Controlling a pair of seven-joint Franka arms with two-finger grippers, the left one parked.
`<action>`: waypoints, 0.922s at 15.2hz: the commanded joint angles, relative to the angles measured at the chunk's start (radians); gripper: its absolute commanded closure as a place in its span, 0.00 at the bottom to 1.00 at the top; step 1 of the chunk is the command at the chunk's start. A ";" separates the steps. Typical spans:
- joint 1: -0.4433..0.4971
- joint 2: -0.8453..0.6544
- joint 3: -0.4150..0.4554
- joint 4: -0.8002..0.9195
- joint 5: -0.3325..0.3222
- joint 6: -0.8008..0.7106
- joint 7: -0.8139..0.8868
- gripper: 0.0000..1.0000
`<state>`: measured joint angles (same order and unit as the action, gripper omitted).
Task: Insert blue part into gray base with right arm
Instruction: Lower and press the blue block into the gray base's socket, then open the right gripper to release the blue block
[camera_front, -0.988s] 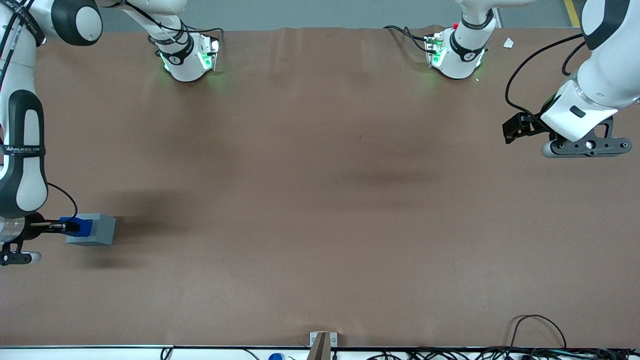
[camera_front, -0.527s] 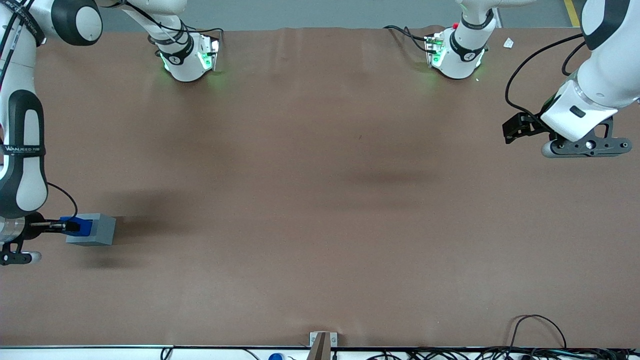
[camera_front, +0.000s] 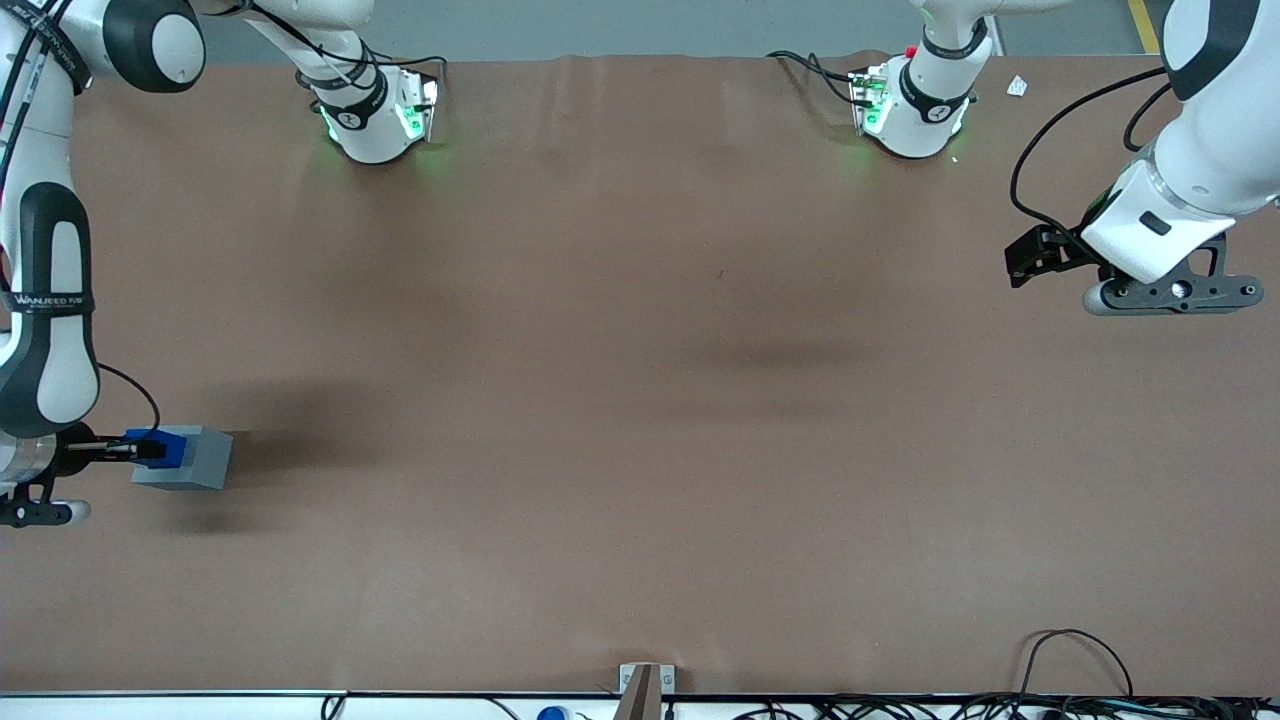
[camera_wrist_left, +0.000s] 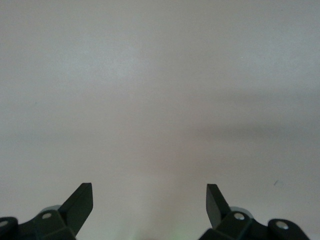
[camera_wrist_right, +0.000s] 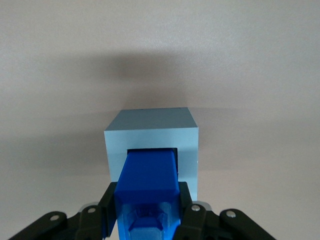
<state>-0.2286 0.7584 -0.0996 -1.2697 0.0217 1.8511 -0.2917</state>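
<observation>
The gray base (camera_front: 198, 458) stands on the brown table toward the working arm's end. The blue part (camera_front: 160, 446) sits over its top, its lower end entering the square socket. The right arm (camera_front: 45, 330) reaches down over it, and its gripper (camera_front: 138, 451) is shut on the blue part. In the right wrist view the black fingers (camera_wrist_right: 107, 201) clamp the blue part (camera_wrist_right: 149, 175) on both sides. The part's leading end fills the socket opening of the gray base (camera_wrist_right: 152, 132). How deep it sits is hidden.
Two arm bases (camera_front: 375, 115) (camera_front: 915, 110) with green lights stand at the table edge farthest from the front camera. A small white scrap (camera_front: 1017, 87) lies near there. Cables (camera_front: 1075, 660) and a metal bracket (camera_front: 645, 682) sit at the near edge.
The gripper and blue part have shifted very slightly over the gray base; the base has stayed where it was.
</observation>
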 joint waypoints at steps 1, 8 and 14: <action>-0.015 -0.001 0.011 -0.004 -0.002 -0.006 -0.007 0.99; -0.021 0.001 0.011 -0.002 -0.005 0.002 -0.017 0.00; 0.040 -0.112 0.015 0.001 0.009 -0.044 0.008 0.00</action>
<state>-0.2147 0.7342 -0.0909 -1.2438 0.0237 1.8481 -0.2943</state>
